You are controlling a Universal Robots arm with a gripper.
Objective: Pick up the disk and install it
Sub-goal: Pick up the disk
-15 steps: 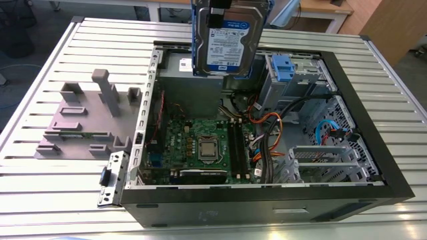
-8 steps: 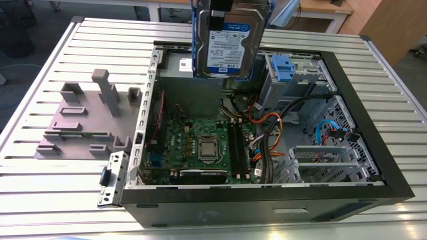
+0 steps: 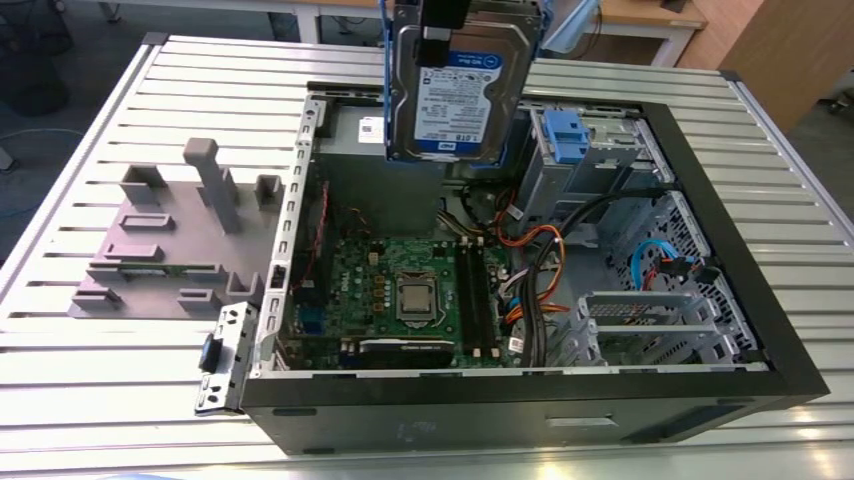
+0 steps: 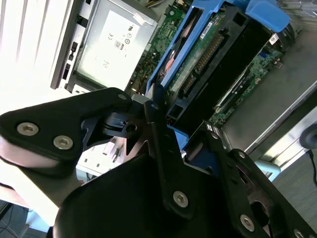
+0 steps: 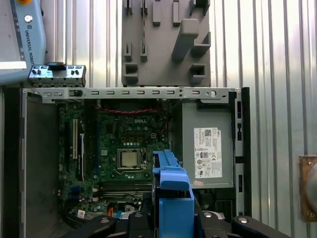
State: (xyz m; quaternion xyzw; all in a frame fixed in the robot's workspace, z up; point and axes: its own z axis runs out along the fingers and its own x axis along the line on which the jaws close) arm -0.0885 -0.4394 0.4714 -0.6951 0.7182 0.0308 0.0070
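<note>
Gripper (image 3: 442, 45) is clamped on the disk (image 3: 461, 85) at its top edge, jaws narrow around the drive body and its blue rails. The disk hangs upright in the air, touching nothing else, label side facing the exterior camera. In the first wrist view the disk (image 5: 171, 196) sits over the edge of the motherboard (image 5: 124, 148), just beside the grey power supply (image 5: 208, 148). Below it is the open computer case (image 3: 747, 330), lying flat, with orange cables (image 3: 534, 250) running between the board and the metal cage on the exterior view's right. The drive bay (image 3: 607, 150) with its blue bracket (image 3: 567, 135) is at the far end of the case, near the disk's lower corner in the exterior view; the disk is not seated in it. Outside the case, on the exterior view's left, the grey slotted holder (image 3: 160, 240) stands on the slatted metal table (image 3: 80, 400), well apart from the disk.
</note>
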